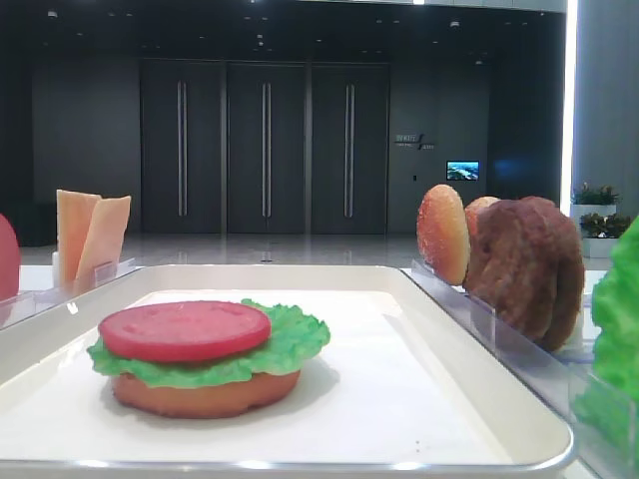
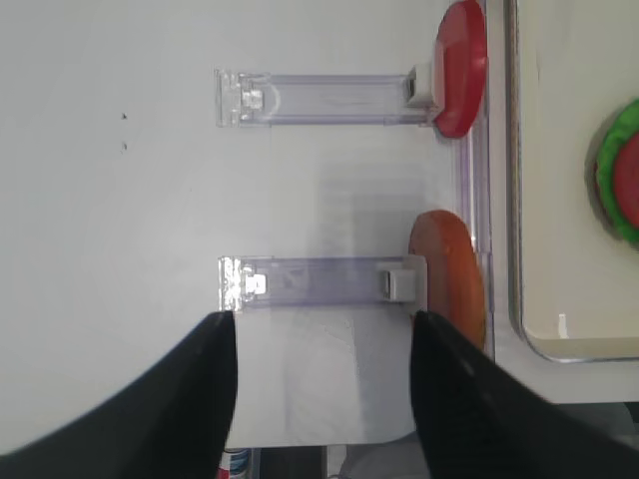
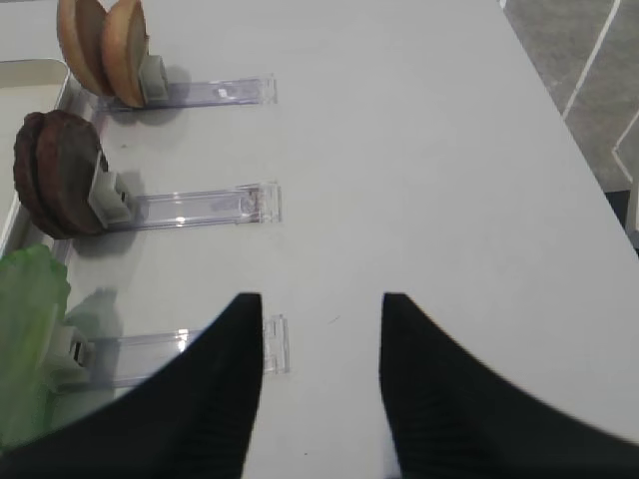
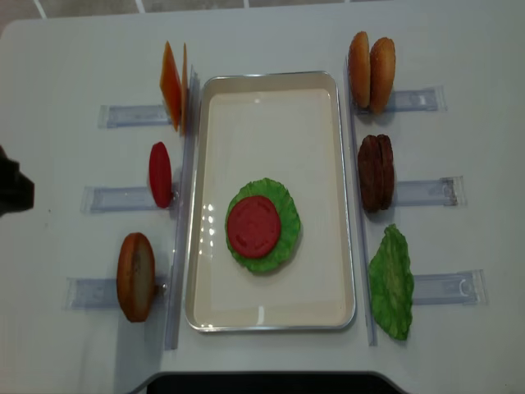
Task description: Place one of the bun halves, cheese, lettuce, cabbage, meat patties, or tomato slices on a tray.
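Observation:
The white tray [image 4: 271,312] holds a stack: flat bun half [image 1: 205,391], lettuce [image 4: 283,238], then a tomato slice [image 4: 253,226] on top. Left of the tray, cheese [image 4: 171,84], another tomato slice [image 4: 160,174] and a bun half [image 4: 135,276] stand in holders. On the right stand two bun halves [image 4: 371,71], meat patties [image 4: 376,172] and a lettuce leaf [image 4: 391,283]. My left gripper [image 2: 321,319] is open and empty over bare table, short of the bun half [image 2: 449,279]. My right gripper [image 3: 321,299] is open and empty, right of the lettuce leaf [image 3: 30,339]. No cabbage shows.
Clear plastic holders [image 4: 431,191] run outward from each standing piece on both sides of the tray. The table's front edge [image 2: 329,441] lies just below my left fingers. A dark shape [image 4: 12,189] sits at the overhead view's left edge.

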{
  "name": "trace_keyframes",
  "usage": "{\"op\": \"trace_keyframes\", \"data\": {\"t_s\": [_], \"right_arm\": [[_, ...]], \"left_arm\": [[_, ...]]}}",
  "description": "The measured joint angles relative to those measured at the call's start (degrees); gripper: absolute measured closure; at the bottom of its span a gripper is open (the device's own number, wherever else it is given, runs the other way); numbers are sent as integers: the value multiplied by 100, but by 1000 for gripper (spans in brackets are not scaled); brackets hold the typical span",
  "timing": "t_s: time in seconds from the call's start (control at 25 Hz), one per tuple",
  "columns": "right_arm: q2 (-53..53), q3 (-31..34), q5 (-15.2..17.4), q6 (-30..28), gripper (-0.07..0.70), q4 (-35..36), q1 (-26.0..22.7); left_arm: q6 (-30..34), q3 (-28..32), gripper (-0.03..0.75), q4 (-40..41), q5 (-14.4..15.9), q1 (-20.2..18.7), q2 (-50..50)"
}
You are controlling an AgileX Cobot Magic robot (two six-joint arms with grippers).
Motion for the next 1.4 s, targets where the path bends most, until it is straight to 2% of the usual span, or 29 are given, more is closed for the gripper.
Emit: {"op": "trace_keyframes", "data": {"t_s": [0.16,0.44,0.64,0.8,0.92,1.4], "right_arm": [[0,0,0,0,357,0,0],[0,0,0,0,357,0,0],[0,0,0,0,357,0,0],[0,0,0,0,357,0,0],[0,0,0,0,357,0,0],[0,0,0,0,357,0,0]], "left_arm": [[63,561,305,-20,-29,0,-909],[91,1649,316,-24,-434,0,-2654],[182,2405,317,-24,-554,0,-3763],[225,2512,319,-38,-729,0,-4638],[231,2512,329,-48,-729,0,-5147],[270,2587,346,-43,-703,0,-5211]]}}
